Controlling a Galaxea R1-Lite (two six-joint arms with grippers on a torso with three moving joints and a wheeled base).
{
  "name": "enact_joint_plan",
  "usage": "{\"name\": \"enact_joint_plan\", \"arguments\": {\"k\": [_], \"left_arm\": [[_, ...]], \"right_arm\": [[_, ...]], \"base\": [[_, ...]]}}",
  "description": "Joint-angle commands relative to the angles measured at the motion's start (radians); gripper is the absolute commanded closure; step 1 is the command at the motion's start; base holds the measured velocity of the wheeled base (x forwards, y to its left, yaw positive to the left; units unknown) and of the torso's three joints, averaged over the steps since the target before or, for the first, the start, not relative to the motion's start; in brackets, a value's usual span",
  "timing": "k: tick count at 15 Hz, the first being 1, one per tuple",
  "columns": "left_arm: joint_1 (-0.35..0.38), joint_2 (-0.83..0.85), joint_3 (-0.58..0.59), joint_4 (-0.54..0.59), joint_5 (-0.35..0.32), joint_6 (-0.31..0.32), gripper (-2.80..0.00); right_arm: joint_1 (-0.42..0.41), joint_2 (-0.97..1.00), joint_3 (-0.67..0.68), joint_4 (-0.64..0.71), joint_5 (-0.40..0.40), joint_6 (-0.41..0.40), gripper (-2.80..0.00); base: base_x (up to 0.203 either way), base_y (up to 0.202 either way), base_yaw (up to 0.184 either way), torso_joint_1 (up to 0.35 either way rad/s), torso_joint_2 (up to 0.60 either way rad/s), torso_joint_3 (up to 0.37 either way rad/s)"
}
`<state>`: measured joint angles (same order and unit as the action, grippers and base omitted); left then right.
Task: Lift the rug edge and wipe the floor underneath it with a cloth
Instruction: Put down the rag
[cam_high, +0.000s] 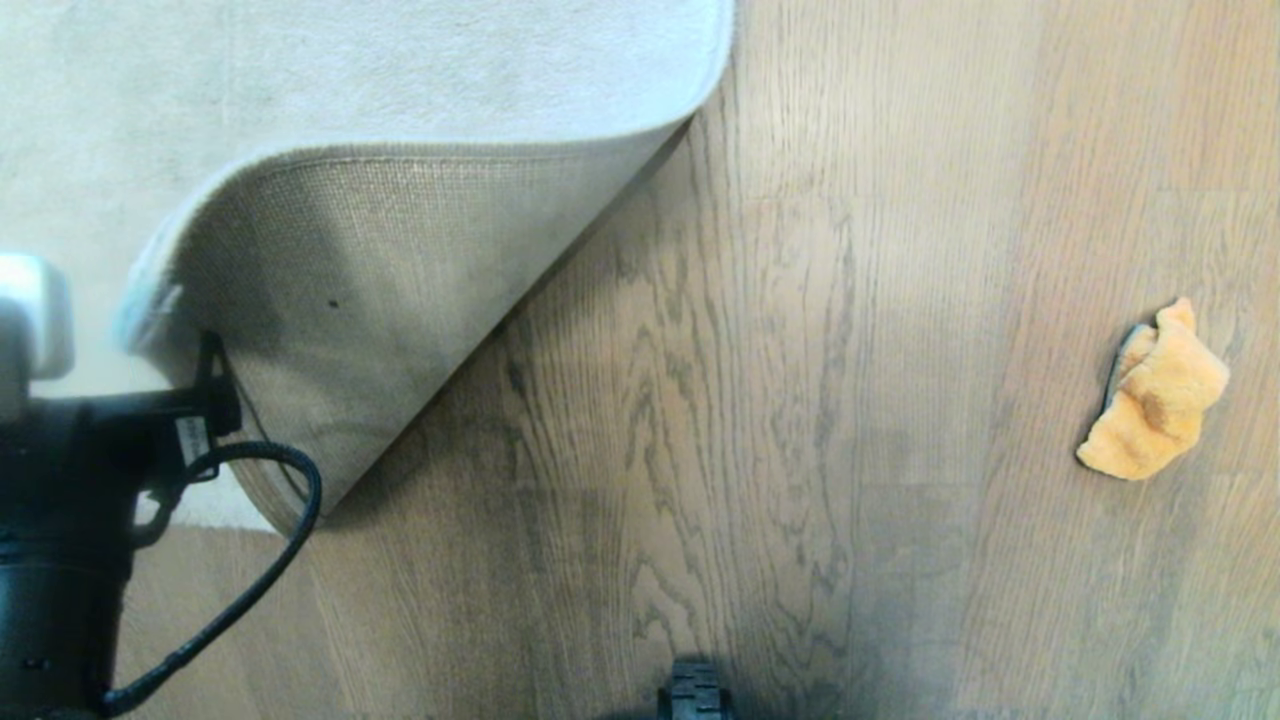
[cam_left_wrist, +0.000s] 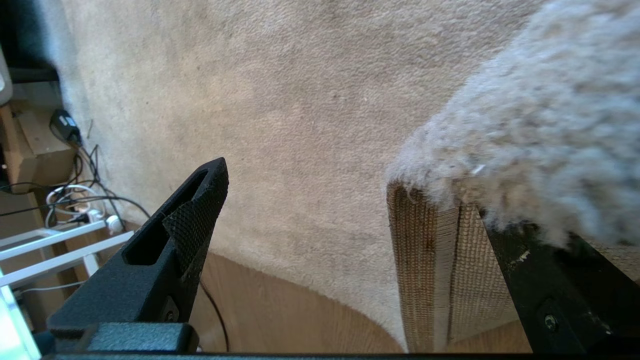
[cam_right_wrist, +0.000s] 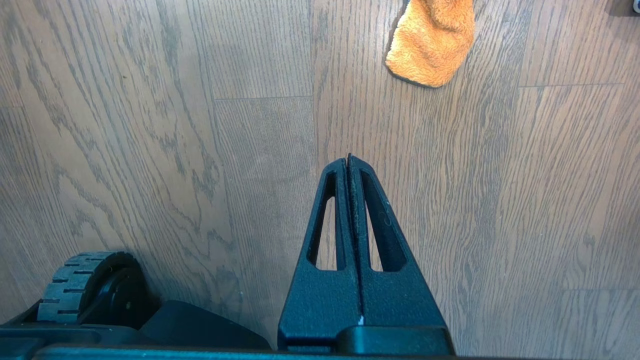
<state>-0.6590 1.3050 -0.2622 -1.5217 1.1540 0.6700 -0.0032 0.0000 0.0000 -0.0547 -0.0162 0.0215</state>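
Rug edge (cam_high: 400, 160) folded, beige backing up.

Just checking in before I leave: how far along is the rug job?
Done: the rug edge is folded back, backing up, baring the floor. In hand: the left gripper is open at the folded corner, one finger under the flap, not clamping it. Left: the cloth lies untouched on the floor away from the rug; the right gripper is shut and empty. No wiping shows yet.
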Motion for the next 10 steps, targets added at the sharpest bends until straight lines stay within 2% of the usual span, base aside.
{"name": "enact_joint_plan", "arguments": {"k": [1,7,10], "left_arm": [[-0.024,-0.024,-0.008,-0.026,0.006,0.003,-2.8],[-0.094,-0.078,-0.021,-0.029,0.004,-0.012,-2.8],[-0.157,-0.12,-0.027,-0.028,0.004,-0.012,-2.8]], "right_arm": [[0.0,0.002,0.0,-0.001,0.0,0.0,0.0],[0.0,0.002,0.0,-0.001,-0.001,0.0,0.0],[0.0,0.002,0.0,-0.001,-0.001,0.0,0.0]], "base": [[0.0,0.0,0.0,0.0,0.0,0.0],[0.0,0.0,0.0,0.0,0.0,0.0],[0.0,0.0,0.0,0.0,0.0,0.0]]}}
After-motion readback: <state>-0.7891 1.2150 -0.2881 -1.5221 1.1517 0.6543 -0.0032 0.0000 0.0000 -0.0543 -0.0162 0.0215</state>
